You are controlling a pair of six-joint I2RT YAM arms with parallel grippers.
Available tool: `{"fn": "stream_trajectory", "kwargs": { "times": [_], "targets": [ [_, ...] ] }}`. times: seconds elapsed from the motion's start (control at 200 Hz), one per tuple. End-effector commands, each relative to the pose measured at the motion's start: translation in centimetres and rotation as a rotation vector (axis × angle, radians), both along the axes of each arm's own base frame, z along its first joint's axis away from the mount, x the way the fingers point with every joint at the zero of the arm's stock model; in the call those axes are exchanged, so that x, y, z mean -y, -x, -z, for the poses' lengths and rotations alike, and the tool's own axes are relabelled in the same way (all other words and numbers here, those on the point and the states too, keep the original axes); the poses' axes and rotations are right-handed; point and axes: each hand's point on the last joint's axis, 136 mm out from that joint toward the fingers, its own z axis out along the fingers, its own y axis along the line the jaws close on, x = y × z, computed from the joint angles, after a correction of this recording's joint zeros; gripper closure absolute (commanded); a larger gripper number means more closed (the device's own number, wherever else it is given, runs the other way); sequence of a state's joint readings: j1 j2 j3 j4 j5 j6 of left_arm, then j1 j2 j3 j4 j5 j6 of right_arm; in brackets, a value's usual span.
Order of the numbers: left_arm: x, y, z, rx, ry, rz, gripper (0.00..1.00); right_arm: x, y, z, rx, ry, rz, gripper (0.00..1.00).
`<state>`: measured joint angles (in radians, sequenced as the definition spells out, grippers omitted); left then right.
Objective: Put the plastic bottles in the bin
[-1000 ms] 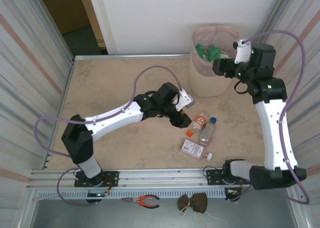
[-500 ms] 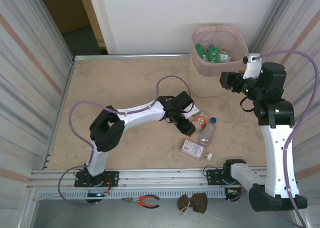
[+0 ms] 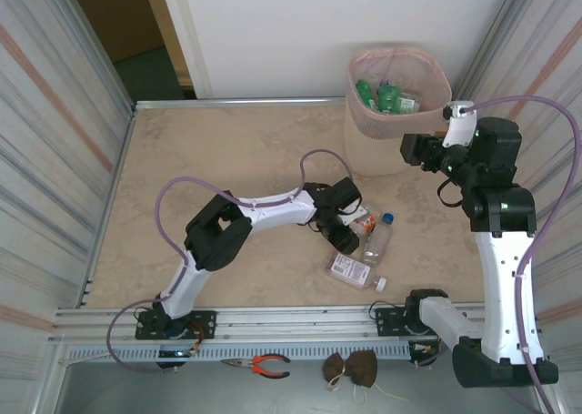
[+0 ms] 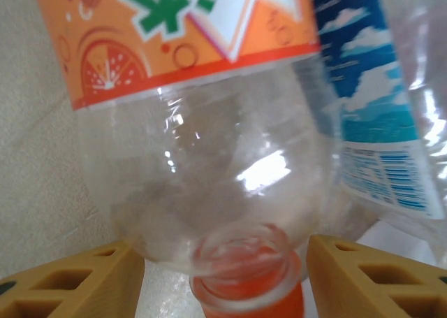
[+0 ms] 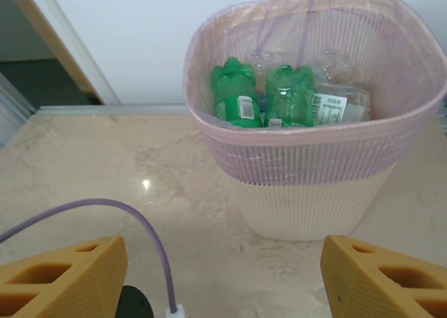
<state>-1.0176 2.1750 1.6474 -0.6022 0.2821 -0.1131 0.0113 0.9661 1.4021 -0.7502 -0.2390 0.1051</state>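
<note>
An orange-capped bottle with an orange label lies on the table. Its neck and cap sit between the fingers of my left gripper, which is open, with a gap on the left side. In the top view the left gripper is at that bottle. Beside it lie a clear bottle with a blue label and blue cap, and a flat white-labelled bottle. The bin holds green bottles. My right gripper hangs open and empty in front of the bin.
A purple cable loops across the right wrist view. Pliers and a brown pouch lie on the ledge below the table's front rail. Corrugated walls close both sides. Bare tabletop spreads left of the bottles.
My left arm has reached down, bringing its gripper over the orange-capped bottle's neck. My right gripper has drawn back from over the bin's rim.
</note>
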Motion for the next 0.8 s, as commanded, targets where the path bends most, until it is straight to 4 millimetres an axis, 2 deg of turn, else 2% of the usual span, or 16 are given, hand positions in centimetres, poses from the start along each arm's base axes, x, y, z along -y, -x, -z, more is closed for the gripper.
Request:
{"fn": "stream_trajectory", "kwargs": {
  "times": [0.0, 0.13, 0.461, 0.792],
  "targets": [
    [0.4, -0.1, -0.1, 0.001, -0.009, -0.01, 0.4, -0.1, 0.5, -0.2, 0.004, -0.027, 0.002, 0.28],
    [0.0, -0.1, 0.3, -0.001, -0.025, -0.016, 0.45, -0.1, 0.5, -0.1, 0.003, -0.027, 0.001, 0.28],
    [-0.1, -0.5, -0.2, 0.026, -0.029, -0.023, 0.58, -0.2, 0.5, -0.2, 0.007, -0.034, -0.003, 0.28],
    [-0.9, -2.0, -2.5, 0.101, 0.011, -0.064, 0.68, -0.3, 0.9, -0.2, 0.005, -0.051, -0.006, 0.28]
  ]
}}
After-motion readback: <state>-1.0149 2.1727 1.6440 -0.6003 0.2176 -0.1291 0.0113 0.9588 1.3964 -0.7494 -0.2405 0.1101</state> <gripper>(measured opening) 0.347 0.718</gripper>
